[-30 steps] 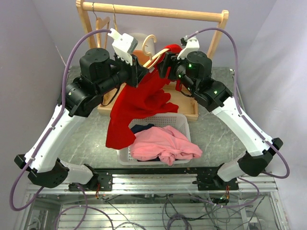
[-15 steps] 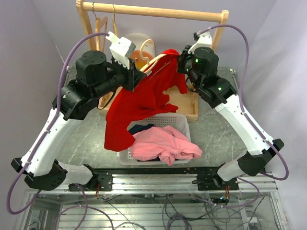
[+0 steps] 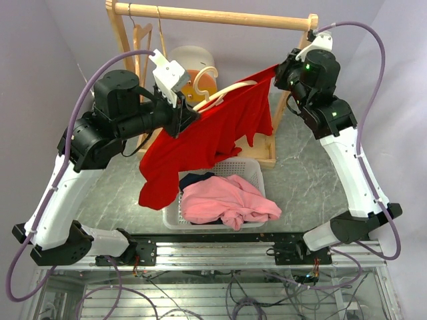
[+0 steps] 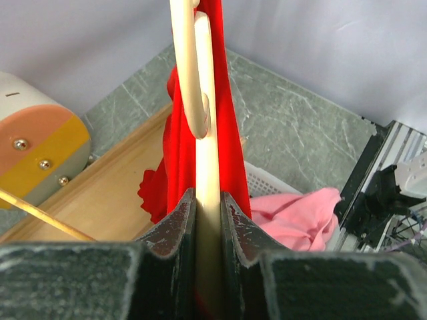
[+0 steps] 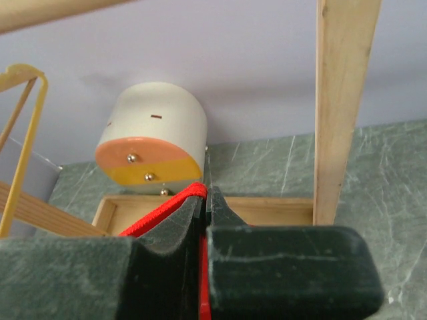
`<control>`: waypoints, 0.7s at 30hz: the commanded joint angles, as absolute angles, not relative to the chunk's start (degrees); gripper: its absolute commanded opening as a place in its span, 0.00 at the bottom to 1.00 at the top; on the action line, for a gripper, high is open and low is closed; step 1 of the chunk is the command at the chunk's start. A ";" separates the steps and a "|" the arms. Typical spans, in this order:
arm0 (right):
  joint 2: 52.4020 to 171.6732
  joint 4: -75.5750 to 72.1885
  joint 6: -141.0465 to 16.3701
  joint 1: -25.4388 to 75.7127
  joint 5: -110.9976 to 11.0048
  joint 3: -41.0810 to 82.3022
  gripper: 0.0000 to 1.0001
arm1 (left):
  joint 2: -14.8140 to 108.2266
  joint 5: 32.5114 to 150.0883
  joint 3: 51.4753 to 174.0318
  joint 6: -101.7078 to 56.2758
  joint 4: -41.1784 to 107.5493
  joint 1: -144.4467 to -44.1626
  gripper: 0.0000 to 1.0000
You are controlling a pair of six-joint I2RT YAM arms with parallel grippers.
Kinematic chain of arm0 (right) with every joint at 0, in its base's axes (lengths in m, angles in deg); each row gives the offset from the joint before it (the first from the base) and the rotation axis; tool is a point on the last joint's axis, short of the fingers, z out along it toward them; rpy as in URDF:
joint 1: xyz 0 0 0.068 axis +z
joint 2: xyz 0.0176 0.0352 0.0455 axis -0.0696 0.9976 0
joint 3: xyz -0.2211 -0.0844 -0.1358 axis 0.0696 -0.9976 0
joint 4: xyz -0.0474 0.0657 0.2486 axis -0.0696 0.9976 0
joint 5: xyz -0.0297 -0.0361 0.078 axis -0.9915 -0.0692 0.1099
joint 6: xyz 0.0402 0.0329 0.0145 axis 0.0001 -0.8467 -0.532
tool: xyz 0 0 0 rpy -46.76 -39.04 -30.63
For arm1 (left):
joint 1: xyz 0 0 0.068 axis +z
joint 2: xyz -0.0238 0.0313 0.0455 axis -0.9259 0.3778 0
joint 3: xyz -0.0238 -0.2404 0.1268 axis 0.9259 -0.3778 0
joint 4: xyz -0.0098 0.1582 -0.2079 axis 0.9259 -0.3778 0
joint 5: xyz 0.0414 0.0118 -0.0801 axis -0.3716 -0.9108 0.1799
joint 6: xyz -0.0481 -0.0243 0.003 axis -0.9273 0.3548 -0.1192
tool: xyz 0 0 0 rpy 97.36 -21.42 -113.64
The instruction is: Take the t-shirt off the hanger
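The red t-shirt (image 3: 220, 130) hangs stretched in the air between both arms, its lower part drooping beside the basket. My left gripper (image 3: 183, 115) is shut on the cream hanger (image 3: 223, 95), whose bar runs up between the fingers in the left wrist view (image 4: 202, 127), red cloth (image 4: 230, 140) draped behind it. My right gripper (image 3: 280, 72) is high by the rack's right post, shut on an edge of the t-shirt, which shows as a red hem (image 5: 160, 212) pinched at the fingertips (image 5: 205, 197). Part of the hanger is still inside the shirt.
A white basket (image 3: 250, 167) holds pink clothing (image 3: 230, 200) and something dark, below the shirt. Behind stand a wooden rack (image 3: 213, 16) with a spare hanger (image 3: 141, 37), a wooden tray (image 3: 263, 152) and a white-and-orange cylinder (image 3: 193, 67). The rack post (image 5: 340, 100) is close to my right gripper.
My right gripper has shut on the shirt's edge and drawn it up and to the right, pulling the cloth taut. The left arm has drawn the hanger a little toward my base.
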State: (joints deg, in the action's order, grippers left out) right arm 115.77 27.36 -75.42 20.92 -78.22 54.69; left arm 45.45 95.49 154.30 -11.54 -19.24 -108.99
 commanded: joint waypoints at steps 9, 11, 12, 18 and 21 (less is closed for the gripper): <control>114.18 29.45 -77.01 11.92 -82.43 43.11 0.00 | 32.04 103.69 150.95 -10.08 -20.30 -108.73 0.07; 113.51 29.70 -77.31 11.92 -81.70 41.38 0.00 | 31.05 104.92 149.81 -9.85 -17.53 -108.70 0.07; 112.99 29.72 -77.46 11.87 -80.91 40.73 0.00 | 30.99 104.25 149.52 -10.12 -16.67 -108.73 0.07; 109.97 28.44 -78.68 12.05 -72.26 35.73 0.00 | 31.21 105.43 145.65 -11.74 -10.53 -108.72 0.07; 108.76 27.60 -79.41 12.64 -68.25 33.47 0.00 | 30.09 107.07 140.55 -14.50 -1.92 -108.76 0.07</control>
